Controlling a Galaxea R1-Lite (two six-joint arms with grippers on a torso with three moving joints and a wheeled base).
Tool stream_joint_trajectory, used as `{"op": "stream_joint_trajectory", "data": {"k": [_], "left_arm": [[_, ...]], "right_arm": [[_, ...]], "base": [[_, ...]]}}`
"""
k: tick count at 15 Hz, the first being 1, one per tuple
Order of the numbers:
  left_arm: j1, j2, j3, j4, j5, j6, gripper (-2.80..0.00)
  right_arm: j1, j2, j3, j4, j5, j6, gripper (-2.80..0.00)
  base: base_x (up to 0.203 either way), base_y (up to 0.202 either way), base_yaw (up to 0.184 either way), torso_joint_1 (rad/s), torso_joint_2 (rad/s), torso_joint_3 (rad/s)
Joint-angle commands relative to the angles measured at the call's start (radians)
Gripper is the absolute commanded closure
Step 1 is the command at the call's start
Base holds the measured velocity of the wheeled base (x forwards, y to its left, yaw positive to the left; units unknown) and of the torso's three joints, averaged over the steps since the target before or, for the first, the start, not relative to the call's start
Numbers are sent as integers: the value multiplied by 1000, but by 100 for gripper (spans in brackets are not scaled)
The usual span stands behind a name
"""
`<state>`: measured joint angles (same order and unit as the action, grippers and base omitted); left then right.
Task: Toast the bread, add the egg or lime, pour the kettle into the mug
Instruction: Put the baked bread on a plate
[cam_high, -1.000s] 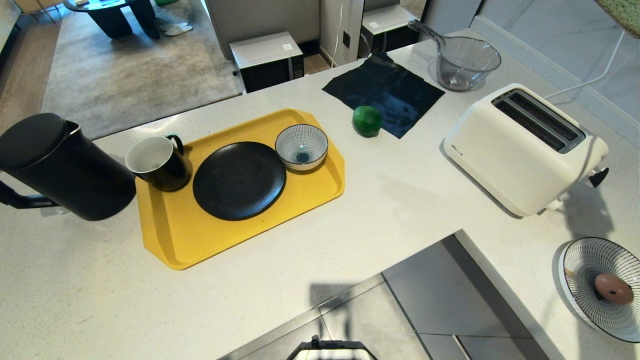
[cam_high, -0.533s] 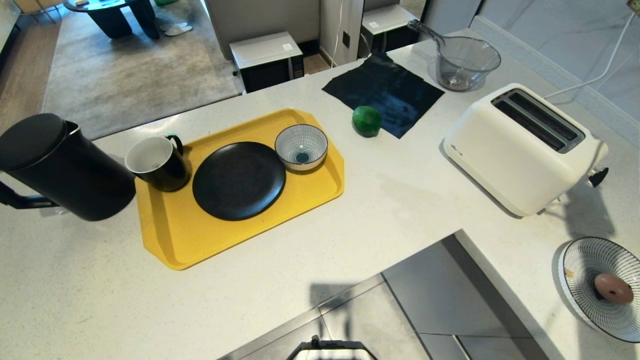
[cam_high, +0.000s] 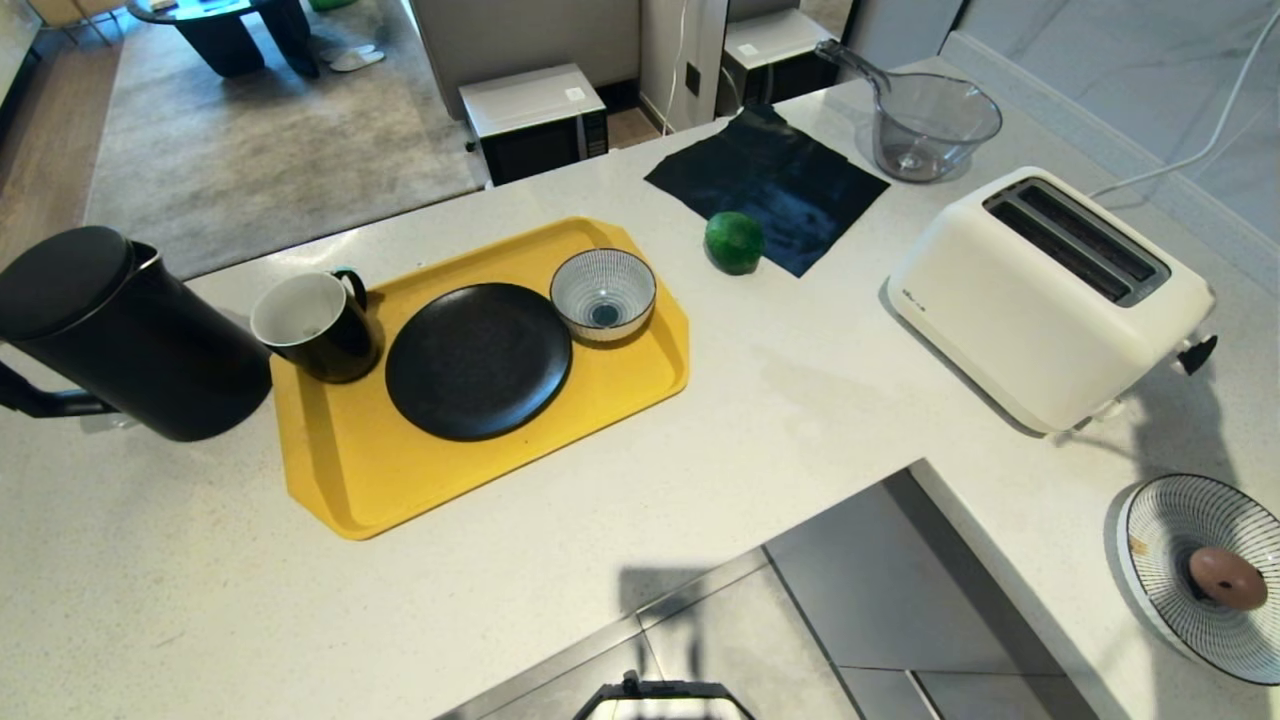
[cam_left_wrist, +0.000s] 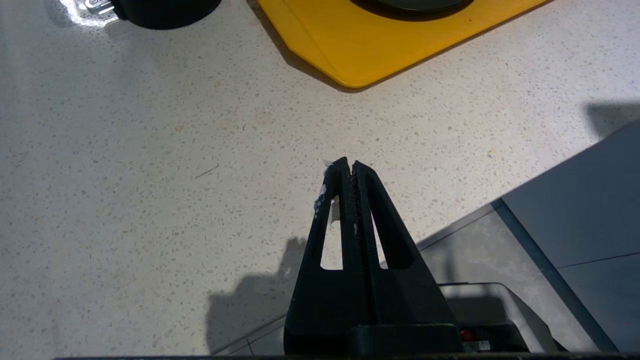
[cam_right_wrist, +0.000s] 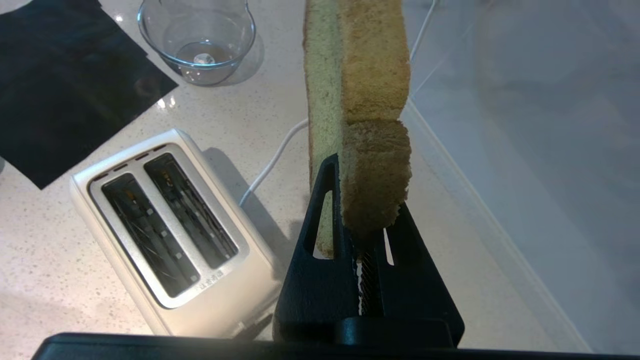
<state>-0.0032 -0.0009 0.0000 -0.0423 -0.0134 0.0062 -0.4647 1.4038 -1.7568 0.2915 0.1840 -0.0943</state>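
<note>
The right gripper (cam_right_wrist: 367, 235), jaws clamped on one corner of the bread (cam_right_wrist: 357, 100), holds it upright above and beside the toaster (cam_right_wrist: 170, 225). Gripped so narrowly, the slice could sag and miss a slot.

The left gripper (cam_left_wrist: 348, 167), jaws closed and empty, hangs far from the toaster.

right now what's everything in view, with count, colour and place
tall matte black kettle: 1, black, counter's left end
glossy black mug: 1, white inside, on yellow tray
round black plate: 1, tray middle
blue-striped white bowl: 1, tray's far right
round green lime: 1, at dark cloth edge
clear glass bowl: 1, far right
white two-slot toaster: 1, right
striped plate: 1, near right, holding brown egg
pale green bread slice: 1, above toaster
left end effector: shut, empty, over the counter
right end effector: shut on bread
</note>
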Motion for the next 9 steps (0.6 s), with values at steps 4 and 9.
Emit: {"op": "stream_joint_trajectory", "data": {"k": [4, 9], "left_arm": [[0, -2, 17, -1, 0, 0, 0], [0, -2, 17, -1, 0, 0, 0]], "right_arm": [[1, -22, -2, 2, 2, -8, 0], [1, -32, 10, 2, 8, -12, 0]], "base": [[0, 0, 0, 0, 0, 0], [0, 0, 0, 0, 0, 0]]}}
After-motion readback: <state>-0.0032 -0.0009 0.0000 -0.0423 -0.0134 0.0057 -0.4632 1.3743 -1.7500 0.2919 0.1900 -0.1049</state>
